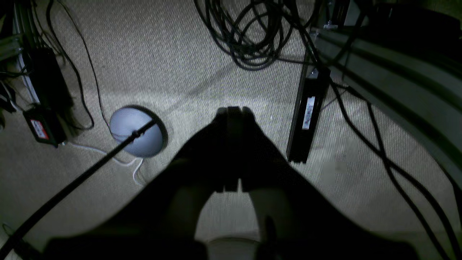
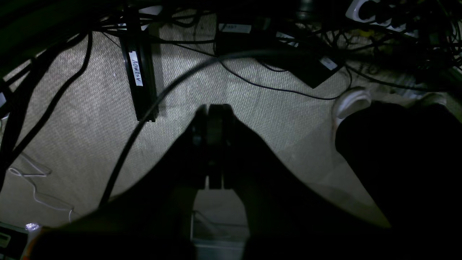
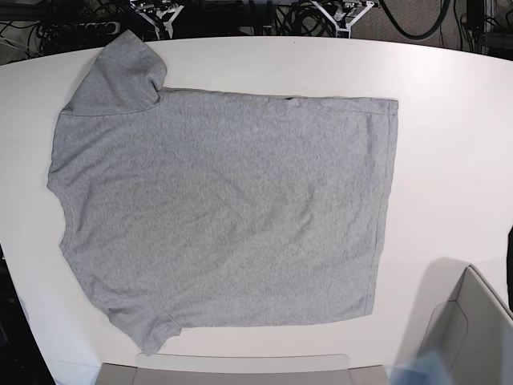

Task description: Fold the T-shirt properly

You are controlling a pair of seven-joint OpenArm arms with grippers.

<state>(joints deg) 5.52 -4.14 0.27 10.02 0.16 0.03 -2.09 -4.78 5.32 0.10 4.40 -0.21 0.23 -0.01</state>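
In the left wrist view, the left end effector (image 1: 236, 112) is clenched with nothing in it, above a carpeted floor (image 1: 202, 86); a coiled black cable (image 1: 252, 39) lies beyond its tips, a round grey-blue device (image 1: 136, 131) to the picture's left, and a black bar with a white label (image 1: 308, 115) to the right (a dark cable also slants across the lower left). In the right wrist view, the right end effector (image 2: 216, 108) is likewise clenched and empty over the carpet, between a black bar labelled ASIMOV (image 2: 139, 76) and a dark-clad leg with a pale shoe (image 2: 353, 103). In the base view, the heather-grey T-shirt (image 3: 224, 208) lies spread flat on the white bench (image 3: 449, 160), plain side up, its hem running down the picture's right and its sleeves at the upper and lower left. Both end effectors are at the bench's far edge, apart from the fabric. Bare surface runs broad on the right (a grey bin (image 3: 473, 329) takes the near corner), while the left margin is narrower and the lower sleeve reaches close to the near edge.
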